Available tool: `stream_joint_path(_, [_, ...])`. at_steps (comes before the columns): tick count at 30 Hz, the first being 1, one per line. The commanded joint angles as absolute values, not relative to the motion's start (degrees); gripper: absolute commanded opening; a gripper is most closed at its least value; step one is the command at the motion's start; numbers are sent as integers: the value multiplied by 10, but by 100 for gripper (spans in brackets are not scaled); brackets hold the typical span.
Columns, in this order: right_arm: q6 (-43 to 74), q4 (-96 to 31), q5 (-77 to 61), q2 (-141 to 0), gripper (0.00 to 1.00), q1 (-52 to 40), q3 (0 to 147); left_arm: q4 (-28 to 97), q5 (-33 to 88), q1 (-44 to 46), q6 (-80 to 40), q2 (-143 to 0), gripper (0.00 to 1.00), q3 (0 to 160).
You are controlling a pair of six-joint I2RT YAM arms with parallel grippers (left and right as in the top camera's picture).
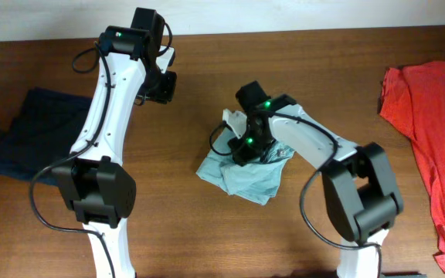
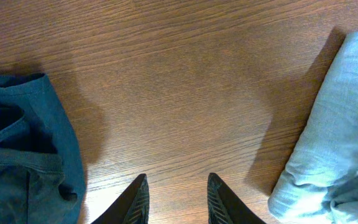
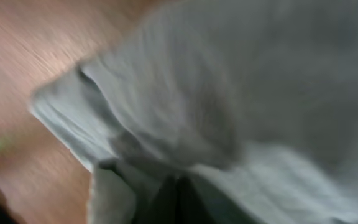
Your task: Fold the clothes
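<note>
The T-shirt (image 1: 246,184) is pale grey-blue, the garment (image 1: 31,127) dark navy, the shirt (image 1: 431,108) orange-red, the table (image 1: 207,73) brown wood-grain.

you have three pieces on the table (image 1: 207,93). the t-shirt (image 1: 246,181) lies bunched near the middle, a little to the right. the folded garment (image 1: 33,127) lies at the far left edge, and the loose shirt (image 1: 431,116) runs down the far right edge, well apart from both. your right hand (image 1: 247,145) sits on the t-shirt's far part, down in its folds. your left hand (image 2: 178,199) hangs over bare table between the folded garment and the t-shirt, touching neither.
</note>
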State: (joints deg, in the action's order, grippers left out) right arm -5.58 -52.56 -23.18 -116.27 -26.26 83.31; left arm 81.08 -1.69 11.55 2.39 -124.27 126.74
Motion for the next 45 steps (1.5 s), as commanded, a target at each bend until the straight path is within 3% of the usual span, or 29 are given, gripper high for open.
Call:
stream_joint_path(1, [-75,-568,-248,-1165,4,-277,835,814,-10,114,31,-1232,31,1277])
stream_joint_path(7, [-67,-757,-64,-1158,4,-277,835,821,-13,114,31,-1232,31,1277])
stream_joint_path(12, [-19,-795,-43,-1145,4,-277,836,819,-12,114,31,-1232,31,1277])
stream_joint_path(19, [25,-684,-43,-1104,4,-272,836,820,12,115,31,-1232,37,1275])
stream_joint_path(26, [157,-501,-75,-1101,4,-184,836,817,164,130,31,-1250,36,1272])
stream_joint_path(29, [157,-490,-86,-1107,4,-162,835,811,193,144,31,-1268,29,1271])
stream_joint_path(37, [153,-514,-8,-1141,4,-106,775,787,215,211,43,-1342,28,1266])
stream_joint_path(38, [153,-523,-8,-1141,4,-102,775,787,215,215,46,-1345,29,1266])
stream_joint_path(41, [117,-543,-27,-1127,4,-87,784,774,209,234,77,-1358,44,1266])
stream_joint_path(44, [104,-554,-69,-1090,5,-79,794,744,164,239,78,-1366,47,1266])
stream_joint_path(45, [86,-555,-124,-1065,13,-78,796,731,156,239,78,-1370,48,1266])
